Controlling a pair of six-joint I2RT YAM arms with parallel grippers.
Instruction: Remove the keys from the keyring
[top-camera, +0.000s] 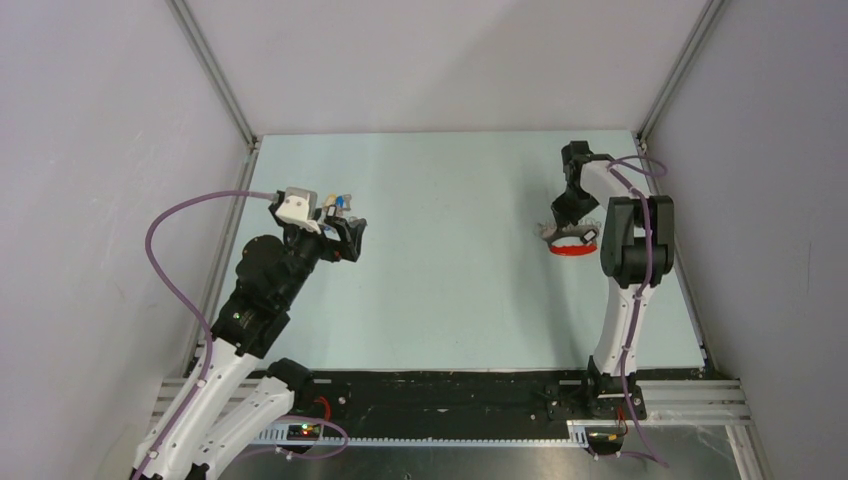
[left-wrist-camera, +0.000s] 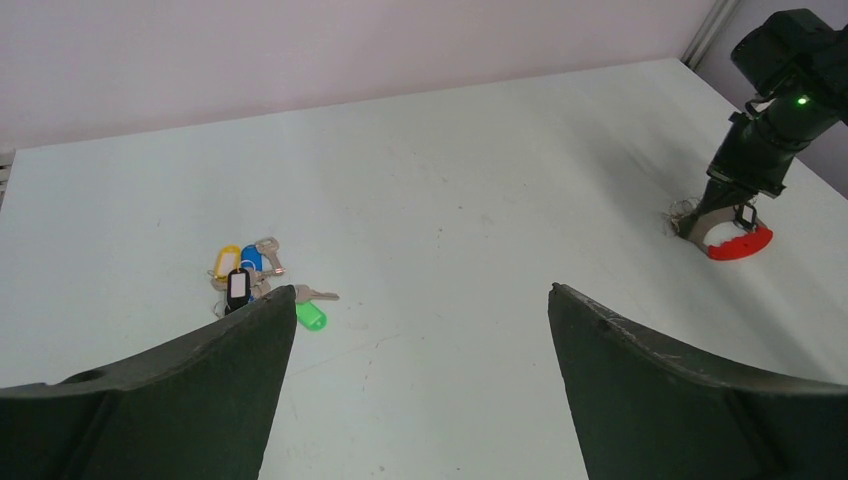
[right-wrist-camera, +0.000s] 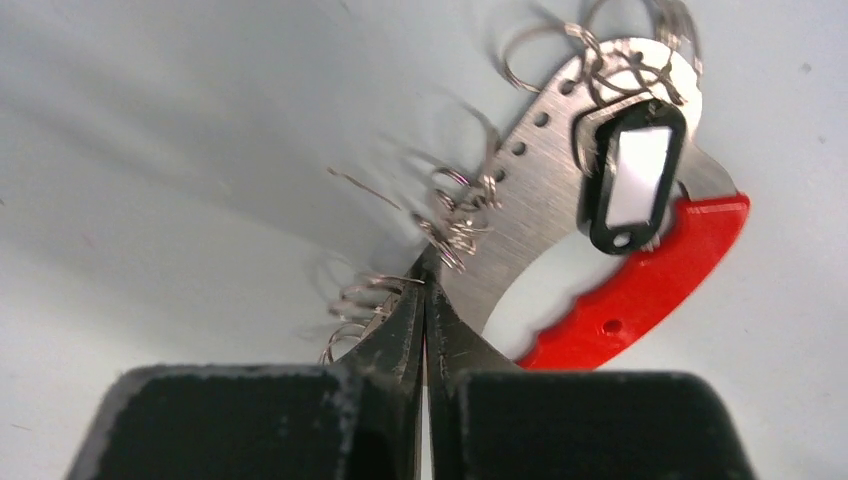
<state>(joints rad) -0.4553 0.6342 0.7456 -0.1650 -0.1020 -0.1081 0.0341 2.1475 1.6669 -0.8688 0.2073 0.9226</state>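
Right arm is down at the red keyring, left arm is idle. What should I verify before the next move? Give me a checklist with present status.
1. Right gripper shut: ok, its fingertips meet with no gap.
2. Something caught between them: cannot tell. They meet among the thin silver wire rings at the end of the curved steel keyring with a red grip.
3. Keyring emptied: not ok. A black tag with a white insert hangs on it.
4. Left gripper open and holding nothing: ok.
5. Pile of small silver keys with yellow, blue, black and green tags lying well apart from the keyring: ok. It is beside the left gripper.
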